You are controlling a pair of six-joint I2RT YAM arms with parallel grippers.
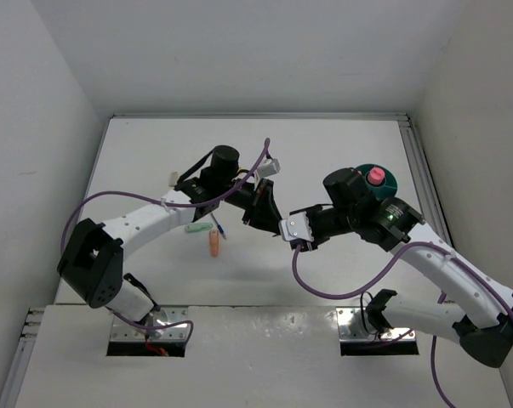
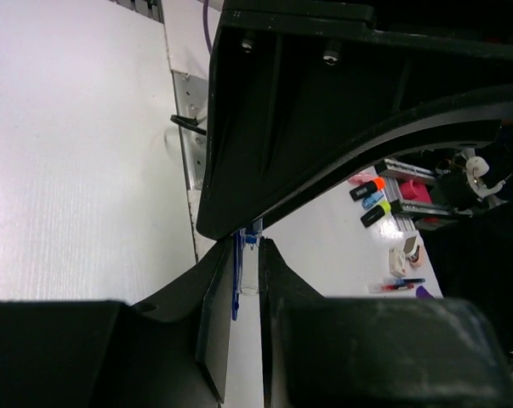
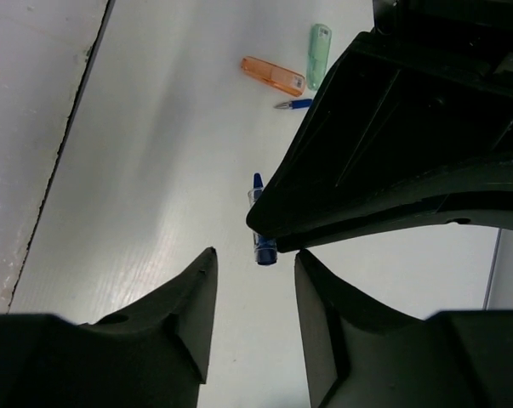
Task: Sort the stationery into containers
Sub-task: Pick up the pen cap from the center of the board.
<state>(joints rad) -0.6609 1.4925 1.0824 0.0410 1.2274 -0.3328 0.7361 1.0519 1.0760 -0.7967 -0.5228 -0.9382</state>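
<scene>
The left arm (image 1: 141,219) sweeps from its base at the near-left corner of the table (image 1: 324,144) up and over toward the middle. The right arm (image 1: 443,272) bends from the near-right corner toward the far edge, then turns its wrist leftward, so the two grippers face each other tip to tip above the table's middle.

The left gripper (image 2: 249,255) is clamped on the dark-blue pen (image 3: 262,234). The pen's long axis runs across the fingers, and its blue end points at the right gripper (image 3: 254,276), just short of it. That gripper's jaws stand apart, with nothing between them.

The teal cup (image 1: 390,174) sits close to the right edge with the pink-red marker (image 1: 375,177) upright in it. The orange stub (image 3: 273,75) and mint-green stub (image 3: 319,44) lie flat left of the middle, near each other.
</scene>
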